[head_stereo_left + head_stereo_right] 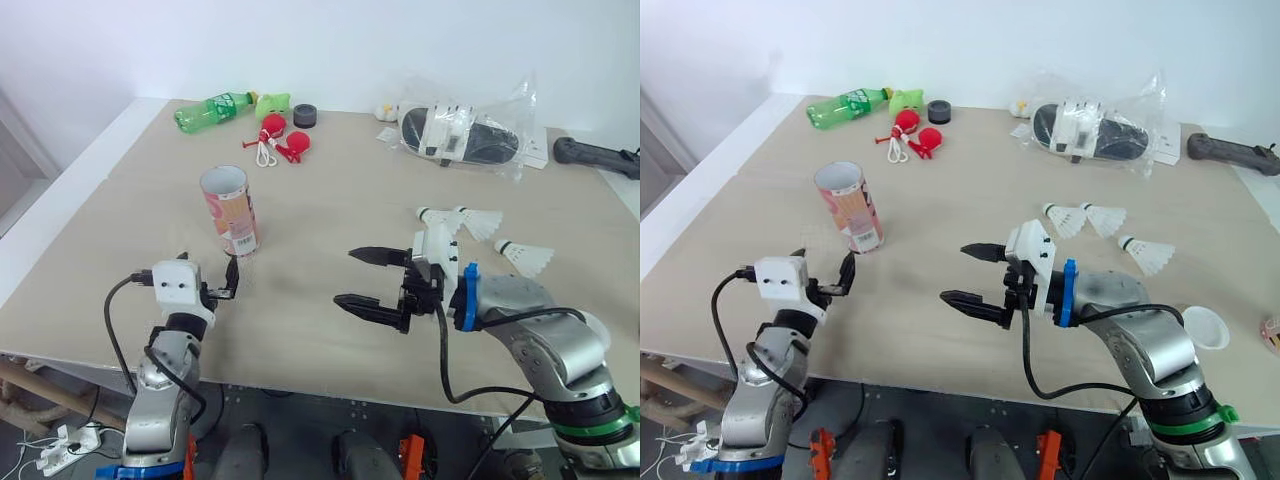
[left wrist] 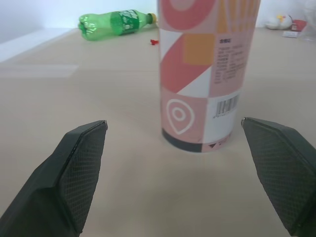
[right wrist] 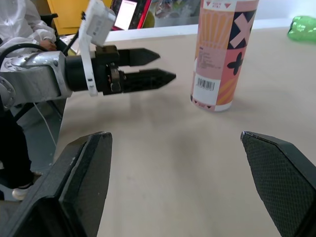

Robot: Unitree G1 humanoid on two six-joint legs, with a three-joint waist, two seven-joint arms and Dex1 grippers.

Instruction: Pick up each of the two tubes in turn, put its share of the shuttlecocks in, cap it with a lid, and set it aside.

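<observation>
A pink and white patterned tube (image 1: 230,210) stands upright with its top open, left of the table's middle. My left gripper (image 1: 208,268) is open just in front of the tube, and the tube (image 2: 207,74) stands a little beyond its fingers (image 2: 74,173), not touched. My right gripper (image 1: 345,277) is open and empty over the middle of the table, pointing left towards the tube (image 3: 224,54). Three white shuttlecocks (image 1: 1105,218) lie on the table beyond the right arm. A small white cup-shaped piece (image 1: 1207,327) sits near the right front edge.
At the back lie a green bottle (image 1: 215,108), a green toy (image 1: 272,103), a red toy (image 1: 275,135), a black round cap (image 1: 305,116), a clear bag of black and white items (image 1: 465,135) and a black handle (image 1: 595,153). A person in white (image 3: 15,29) sits to the left of the table.
</observation>
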